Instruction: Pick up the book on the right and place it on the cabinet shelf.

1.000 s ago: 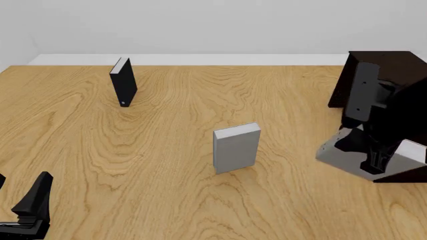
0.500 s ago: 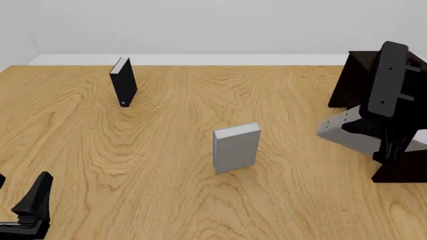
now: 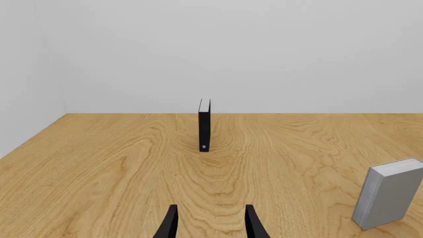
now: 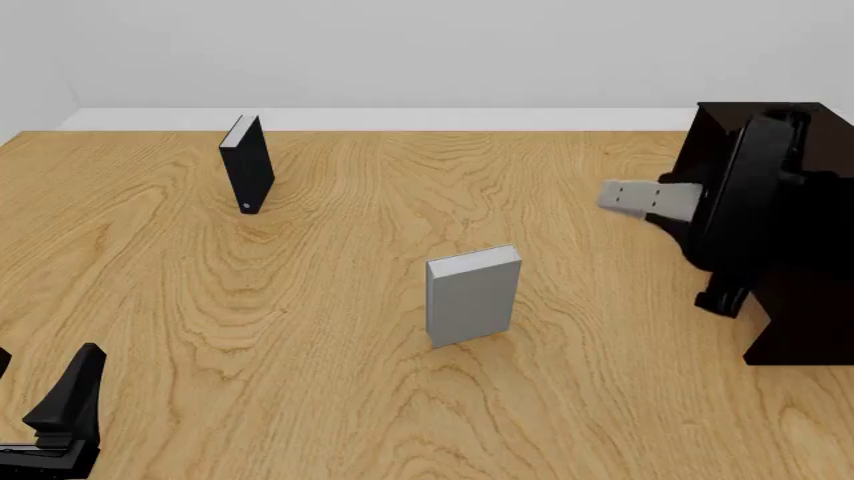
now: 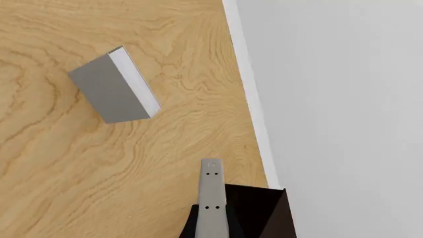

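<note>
Front view: the right gripper (image 4: 663,203), clamped on the book (image 4: 650,197), held it aloft beside the cabinet (image 4: 801,330). Placement appeared next, requiring alignment with the shelf. The left gripper (image 3: 210,225) stood open.

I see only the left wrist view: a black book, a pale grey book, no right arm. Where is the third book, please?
Observer: The book is off the table, clamped flat in the right gripper.
Operator: Is the cabinet near it?
Observer: Yes. The dark cabinet stands at the table's right side, just behind the right arm.
Operator: Is the book on the shelf?
Observer: Not yet. In the front view its free end sticks out of the cabinet toward the table's middle.
</note>
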You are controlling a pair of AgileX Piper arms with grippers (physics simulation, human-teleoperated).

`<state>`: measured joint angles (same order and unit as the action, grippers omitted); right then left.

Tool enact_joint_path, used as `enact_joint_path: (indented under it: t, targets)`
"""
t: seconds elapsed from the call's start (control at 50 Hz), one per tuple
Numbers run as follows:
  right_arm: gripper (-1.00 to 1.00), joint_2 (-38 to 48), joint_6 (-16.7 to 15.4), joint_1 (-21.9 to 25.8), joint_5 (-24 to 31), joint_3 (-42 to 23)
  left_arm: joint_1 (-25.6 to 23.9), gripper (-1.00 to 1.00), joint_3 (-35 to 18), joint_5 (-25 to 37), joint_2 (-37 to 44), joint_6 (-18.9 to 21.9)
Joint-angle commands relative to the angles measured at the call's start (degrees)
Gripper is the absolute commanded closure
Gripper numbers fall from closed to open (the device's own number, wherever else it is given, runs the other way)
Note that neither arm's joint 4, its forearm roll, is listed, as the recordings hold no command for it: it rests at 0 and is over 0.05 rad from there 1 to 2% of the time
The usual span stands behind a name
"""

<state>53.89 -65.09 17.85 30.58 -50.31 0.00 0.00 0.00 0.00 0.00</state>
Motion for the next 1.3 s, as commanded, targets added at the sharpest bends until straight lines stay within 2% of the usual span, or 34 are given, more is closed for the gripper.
enact_joint_path:
  t: [0.02, 0.1, 0.18, 0.26, 0.3, 0.38, 0.5, 0.64, 0.68, 0.72, 0.8, 0.96, 1.16, 1.3]
  targets:
    - [1.00, -0.47, -2.93, 1.97, -16.11, 6.80, 0.00, -1.00, 0.00, 0.00, 0.00, 0.00]
    - [1.00, -0.34, -4.79, 2.59, -20.84, 9.19, 0.00, -1.00, 0.00, 0.00, 0.00, 0.00]
    - [1.00, -0.24, -7.57, 1.46, -25.30, 11.67, 0.00, -1.00, 0.00, 0.00, 0.00, 0.00]
    - [1.00, 0.54, -8.37, 0.85, -29.05, 13.27, 0.00, -1.00, 0.00, 0.00, 0.00, 0.00]
    - [1.00, 1.02, -10.17, -0.58, -32.45, 14.62, 0.00, -1.00, 0.00, 0.00, 0.00, 0.00]
    - [1.00, 1.85, -10.92, -0.41, -35.26, 15.49, 0.00, -1.00, 0.00, 0.00, 0.00, 0.00]
    - [1.00, 3.86, -13.05, 0.14, -42.32, 18.57, 0.00, -1.00, 0.00, 0.00, 0.00, 0.00]
    - [1.00, 7.13, -16.18, 0.98, -52.22, 21.85, 0.00, -1.00, 0.00, 0.00, 0.00, 0.00]
    - [1.00, 8.92, -18.33, 1.20, -57.04, 23.53, 0.00, -1.00, 0.00, 0.00, 0.00, 0.00]
    - [1.00, 9.88, -18.19, 1.18, -57.90, 23.56, 0.00, -1.00, 0.00, 0.00, 0.00, 0.00]
    - [1.00, 12.54, -19.59, 1.16, -63.26, 24.39, 0.00, -1.00, 0.00, 0.00, 0.00, 0.00]
    - [1.00, 16.10, -21.70, -0.46, -68.15, 25.08, 0.00, -1.00, 0.00, 0.00, 0.00, 0.00]
    - [1.00, 19.22, -21.24, -3.26, -71.01, 25.01, 0.00, -1.00, 0.00, 0.00, 0.00, 0.00]
    - [1.00, 21.66, -21.62, -4.59, -75.22, 24.84, 0.00, -1.00, 0.00, 0.00, 0.00, 0.00]
